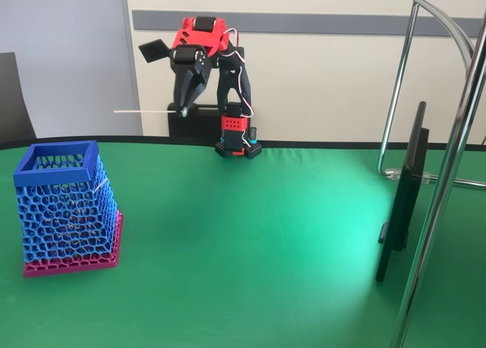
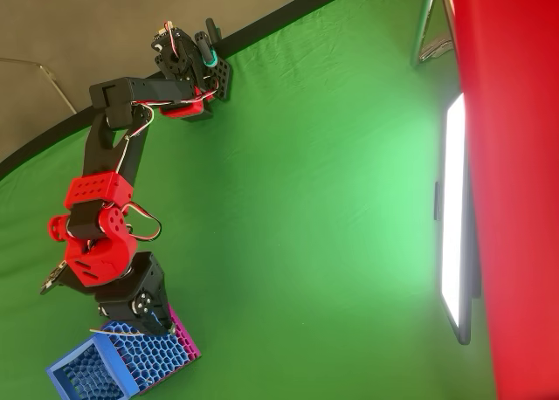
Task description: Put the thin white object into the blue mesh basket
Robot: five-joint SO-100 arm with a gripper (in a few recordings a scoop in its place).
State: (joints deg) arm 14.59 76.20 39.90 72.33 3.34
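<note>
Arm: raised, folded, gripper (image 1: 184,111) pointing down, clenched on thin white object (image 1: 140,112), held level. Position: above table (image 1: 250,234), near blue mesh basket (image 1: 64,211), not inside.

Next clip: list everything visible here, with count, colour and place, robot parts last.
Basket: one, blue mesh on a pink base, left on the table in the fixed view.
Strand: one, thin, white, level in the fingers, above the table.
Table: one, green cloth.
Screen: one, dark frame, lit, right side.
Metal stand: one, chrome, right edge.
Arm: one, red and black, base at the table's far edge.
Gripper: one, black, shut on the strand.
</note>
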